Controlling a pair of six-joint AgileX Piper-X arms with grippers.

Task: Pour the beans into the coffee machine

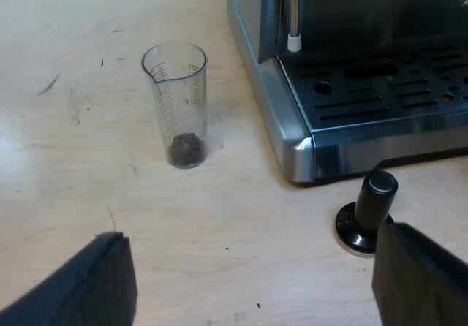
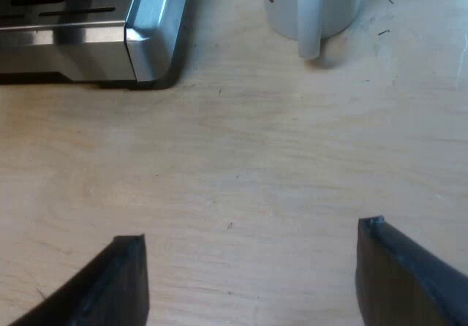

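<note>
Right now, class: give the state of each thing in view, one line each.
espresso machine, standing on the table.
measuring glass, upright, a few beans at its bottom, unheld.
tamper, standing on its base near the machine's corner.
mug, upright on the table.
left end effector, open, holding nothing.
right end effector, open, holding nothing.

There is one measuring glass [image 1: 175, 99] with one small heap of coffee beans [image 1: 186, 148] in it, one espresso machine [image 1: 289, 121] with one steam wand [image 1: 294, 19], one tamper with a black knob [image 1: 368, 210], and one white mug [image 2: 336, 8] with one handle. The grippers number two, the left gripper [image 1: 248, 231] and the right gripper [image 2: 250, 229], each with two black fingers.
</note>
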